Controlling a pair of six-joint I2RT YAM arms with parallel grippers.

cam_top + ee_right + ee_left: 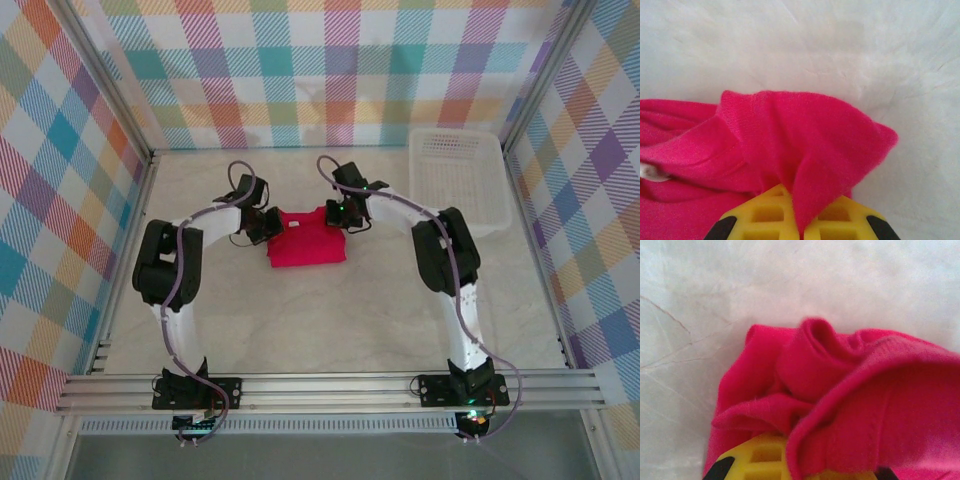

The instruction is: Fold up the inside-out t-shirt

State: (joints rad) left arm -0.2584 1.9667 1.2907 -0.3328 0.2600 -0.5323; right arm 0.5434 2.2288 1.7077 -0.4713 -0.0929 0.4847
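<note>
left tool (790, 465) pinches t-shirt (307, 243) far-left edge | right tool (801, 224) pinches far-right edge | table (330, 325) open nearside

A pale, marble-patterned table (300, 320) carries a crimson t-shirt (307, 248), which lies in a compact, roughly rectangular shape. A white plastic lattice basket (455, 180) sits on the tabletop to the t-shirt's right and slightly farther back, well apart from it.

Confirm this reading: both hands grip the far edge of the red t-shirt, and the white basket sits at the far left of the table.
Wrong side: the top view shows the white basket at the far right of the table. The rest holds: left hand and right hand each grip the far edge of the red t-shirt.
</note>
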